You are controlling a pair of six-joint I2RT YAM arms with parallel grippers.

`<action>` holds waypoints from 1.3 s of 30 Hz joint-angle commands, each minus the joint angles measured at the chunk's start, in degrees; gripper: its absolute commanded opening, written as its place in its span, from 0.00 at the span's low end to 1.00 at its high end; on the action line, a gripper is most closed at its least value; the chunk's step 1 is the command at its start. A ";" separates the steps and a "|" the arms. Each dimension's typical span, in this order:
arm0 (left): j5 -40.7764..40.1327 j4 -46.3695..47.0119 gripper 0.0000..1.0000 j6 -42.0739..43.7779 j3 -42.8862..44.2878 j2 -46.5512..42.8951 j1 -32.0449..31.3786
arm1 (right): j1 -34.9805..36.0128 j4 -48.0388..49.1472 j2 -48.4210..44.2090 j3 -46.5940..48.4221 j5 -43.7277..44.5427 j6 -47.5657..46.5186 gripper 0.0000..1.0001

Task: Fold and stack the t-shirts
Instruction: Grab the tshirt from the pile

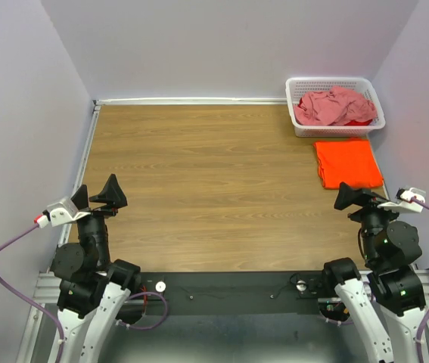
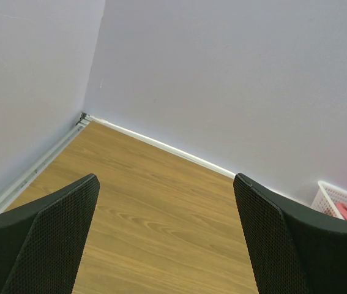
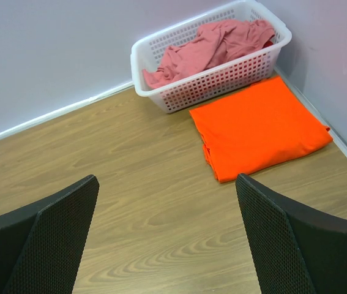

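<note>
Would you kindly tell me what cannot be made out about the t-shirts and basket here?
Top external and right wrist: whatever lies under the pink t-shirt in the basket, hidden by that heap and the lattice wall.
Top external: the red cloth beside it, too little showing to identify.
Left wrist: most of the basket, cut off by the right edge.
Top external, right wrist: sleeves of the orange t-shirt, tucked inside its fold.

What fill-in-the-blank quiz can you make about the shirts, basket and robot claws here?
The crumpled salmon-pink t-shirt lies inside the white ____.
The folded t-shirt on the table beside it is coloured ____.
The left gripper and right gripper both hold nothing, jaws ____.
Missing words: basket; orange; open.
</note>
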 commanded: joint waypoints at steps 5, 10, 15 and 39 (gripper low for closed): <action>1.60 1.69 0.99 0.40 -0.72 -0.07 0.33 | 0.50 0.58 1.02 0.66 0.88 1.08 1.00; 2.83 2.31 0.99 0.67 -0.90 0.90 0.33 | 0.59 5.32 10.58 4.09 -0.79 2.76 1.00; 4.76 3.18 0.99 1.10 -1.08 2.83 0.33 | 0.50 9.72 31.58 11.55 0.97 3.47 1.00; 6.71 3.80 0.97 1.28 -1.17 4.85 0.42 | -12.95 10.25 117.46 71.06 -2.71 -0.58 0.77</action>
